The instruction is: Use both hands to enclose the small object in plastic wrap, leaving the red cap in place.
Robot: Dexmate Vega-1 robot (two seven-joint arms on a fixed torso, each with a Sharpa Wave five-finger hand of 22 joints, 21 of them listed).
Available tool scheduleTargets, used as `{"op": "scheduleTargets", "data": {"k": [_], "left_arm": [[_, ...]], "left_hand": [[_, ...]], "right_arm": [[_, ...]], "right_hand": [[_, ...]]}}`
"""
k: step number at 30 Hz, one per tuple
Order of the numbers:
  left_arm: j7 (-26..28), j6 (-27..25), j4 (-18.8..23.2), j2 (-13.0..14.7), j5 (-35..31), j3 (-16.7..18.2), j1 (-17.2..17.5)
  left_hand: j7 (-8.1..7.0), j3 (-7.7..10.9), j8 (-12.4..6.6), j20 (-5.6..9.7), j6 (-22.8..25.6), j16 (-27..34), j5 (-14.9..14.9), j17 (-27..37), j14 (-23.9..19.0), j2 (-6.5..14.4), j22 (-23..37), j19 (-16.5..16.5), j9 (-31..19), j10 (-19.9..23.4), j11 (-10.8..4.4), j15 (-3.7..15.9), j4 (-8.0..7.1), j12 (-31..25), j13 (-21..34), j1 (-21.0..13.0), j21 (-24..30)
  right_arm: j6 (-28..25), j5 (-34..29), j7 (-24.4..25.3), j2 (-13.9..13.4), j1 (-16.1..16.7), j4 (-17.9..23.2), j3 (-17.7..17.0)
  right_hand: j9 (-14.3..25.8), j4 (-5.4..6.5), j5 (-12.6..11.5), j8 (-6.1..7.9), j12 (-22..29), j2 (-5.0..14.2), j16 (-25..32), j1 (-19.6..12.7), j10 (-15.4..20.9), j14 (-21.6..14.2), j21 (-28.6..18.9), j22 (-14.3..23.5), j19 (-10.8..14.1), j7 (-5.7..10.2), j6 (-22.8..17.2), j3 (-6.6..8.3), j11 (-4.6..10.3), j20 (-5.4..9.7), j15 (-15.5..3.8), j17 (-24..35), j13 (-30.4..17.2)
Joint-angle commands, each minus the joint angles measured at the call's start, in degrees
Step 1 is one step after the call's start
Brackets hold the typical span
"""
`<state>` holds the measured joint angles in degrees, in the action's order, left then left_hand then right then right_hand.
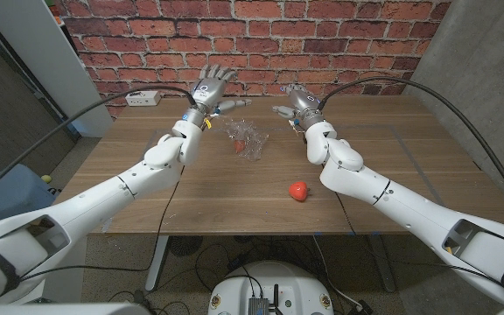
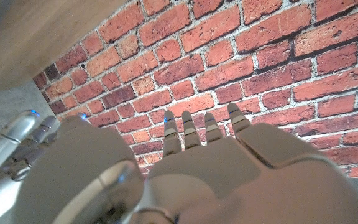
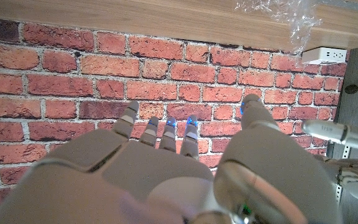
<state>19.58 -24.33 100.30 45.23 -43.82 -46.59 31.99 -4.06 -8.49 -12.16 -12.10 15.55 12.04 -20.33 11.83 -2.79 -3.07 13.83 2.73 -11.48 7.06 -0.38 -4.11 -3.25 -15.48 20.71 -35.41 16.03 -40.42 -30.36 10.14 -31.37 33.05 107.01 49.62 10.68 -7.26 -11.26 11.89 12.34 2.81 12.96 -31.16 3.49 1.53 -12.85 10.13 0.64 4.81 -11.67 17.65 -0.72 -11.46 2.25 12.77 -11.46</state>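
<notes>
**Both robot hands raised and empty behind the wrap; red cap lies loose on the bench**

At the left, the left robot hand is lifted near the far edge of the bench, fingers spread and holding nothing; its own wrist view looks along the palm of the hand at the brick wall, the fingers straight and apart. A white power strip sits at the far left corner of the bench.

Toward the middle lies the crumpled plastic wrap, with a small red object showing through it (whether it is fully covered I cannot tell); neither hand touches it. Nearer the robot and a little right of the wrap sits the red cap, well apart from the bundle, not in place on anything.

At the right, the right robot hand is likewise open and empty, hovering just beyond the wrap; its wrist view shows extended fingers and an edge of the wrap on the bench.

My judgement: this is a pause between grasps, the enclosing only loosely done; the next move calls for the left hand alone to descend onto the film, pinch it, and fold it snugly over the object; thin film will slip and spring back.
</notes>
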Motion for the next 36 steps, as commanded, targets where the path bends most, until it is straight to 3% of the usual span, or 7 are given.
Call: {"op": "scheduleTargets", "data": {"k": [1,4,10,15,27,32,36], "left_arm": [[-17.9,-1.2,2.3,0.8,-5.2,1.6,3.4],[-15.5,-0.7,2.7,0.5,-3.6,3.4,5.2],[-14.9,0.6,3.3,0.3,1.0,6.2,7.2],[-16.6,1.3,2.8,0.2,3.4,6.8,7.1],[-24.5,6.9,-4.0,-1.3,9.5,4.7,1.6],[-26.9,8.5,-6.3,-1.9,10.1,3.0,-0.8],[-28.3,9.3,-7.7,-2.3,9.4,1.5,-2.4]], "left_hand": [[-6.24,-0.48,-7.13,2.70,15.1,6.8,-1.7,3.0,-18.5,3.5,1.8,-14.8,-2.4,15.4,-6.25,9.37,1.26,-8.1,1.8,-5.8,7.7],[-4.17,0.56,-12.26,4.72,23.1,14.3,-1.7,9.7,-29.5,6.5,4.9,-21.2,-4.3,22.6,-6.02,10.49,2.75,-14.5,5.9,-9.0,13.3],[-2.54,0.53,-13.38,5.53,23.9,16.9,-0.7,13.3,-31.7,6.9,6.7,-26.9,-4.8,23.3,-4.92,11.38,3.25,-16.7,7.9,-9.3,17.5],[-1.64,1.45,-12.10,6.77,23.0,14.0,2.1,10.4,-32.7,8.7,5.3,-34.1,-3.4,22.3,-4.28,11.88,3.48,-15.1,6.0,-10.2,20.3],[1.26,6.77,-4.79,5.77,15.4,4.9,8.1,0.4,-26.2,14.4,-2.2,-34.0,0.0,19.6,-2.02,8.29,3.25,-7.1,-1.0,-11.3,17.6],[2.17,8.52,-3.04,5.82,14.2,3.3,8.0,-0.9,-25.6,14.2,-3.3,-32.3,0.5,19.4,-1.33,7.79,1.58,-5.3,-2.9,-9.6,16.1],[1.97,6.51,-1.48,5.88,14.1,1.9,8.4,-1.7,-25.8,11.3,-3.9,-31.7,0.8,19.7,-0.85,7.62,-1.28,-3.4,-5.2,-3.9,14.4]], "right_arm": [[-0.5,-0.7,-0.3,0.0,0.3,0.6,0.2],[-0.3,-0.6,-0.5,-0.1,0.4,0.7,0.1],[0.4,-0.3,-0.3,-0.1,0.5,0.7,-0.2],[1.2,0.1,-0.3,-0.4,0.8,0.8,-0.6],[2.3,0.2,-1.2,-0.9,1.3,1.4,-0.6],[2.1,0.0,-1.0,-1.2,1.7,1.9,-0.9],[2.0,0.0,-1.2,-1.2,1.9,2.1,-1.1]], "right_hand": [[0.1,-0.03,-0.1,0.08,0.3,0.63,0.4,0.0,0.5,-0.4,-0.2,0.0,0.6,-0.03,-0.6,0.01,-0.14,-0.15,0.00,0.1,-0.1],[0.1,-0.04,-0.1,0.04,0.3,0.63,0.4,0.1,0.6,-0.5,-0.2,0.0,0.7,-0.06,-0.6,-0.02,-0.17,-0.12,0.02,0.1,-0.1],[0.1,0.01,-0.1,-0.01,0.2,0.66,0.4,0.2,0.5,-0.4,-0.1,0.0,0.7,-0.02,-0.6,-0.08,-0.11,-0.07,-0.01,0.1,-0.1],[0.1,0.05,-0.1,-0.07,0.2,0.69,0.4,0.4,0.6,-0.4,0.0,0.0,0.7,0.02,-0.6,-0.14,-0.16,-0.03,-0.01,0.1,-0.1],[0.1,0.01,0.0,-0.16,0.1,0.66,0.3,0.5,0.6,-0.4,0.2,0.0,0.7,0.08,-0.7,-0.22,-0.29,0.00,-0.02,0.0,-0.1],[0.1,0.00,0.0,-0.19,0.1,0.65,0.3,0.6,0.6,-0.4,0.2,0.0,0.8,0.07,-0.7,-0.26,-0.10,-0.02,0.01,0.0,-0.1],[0.2,-0.01,0.0,-0.25,0.0,0.65,0.3,0.6,0.6,-0.4,0.3,0.0,0.8,0.07,-0.7,-0.29,-0.23,-0.02,0.00,0.0,-0.1]]}}
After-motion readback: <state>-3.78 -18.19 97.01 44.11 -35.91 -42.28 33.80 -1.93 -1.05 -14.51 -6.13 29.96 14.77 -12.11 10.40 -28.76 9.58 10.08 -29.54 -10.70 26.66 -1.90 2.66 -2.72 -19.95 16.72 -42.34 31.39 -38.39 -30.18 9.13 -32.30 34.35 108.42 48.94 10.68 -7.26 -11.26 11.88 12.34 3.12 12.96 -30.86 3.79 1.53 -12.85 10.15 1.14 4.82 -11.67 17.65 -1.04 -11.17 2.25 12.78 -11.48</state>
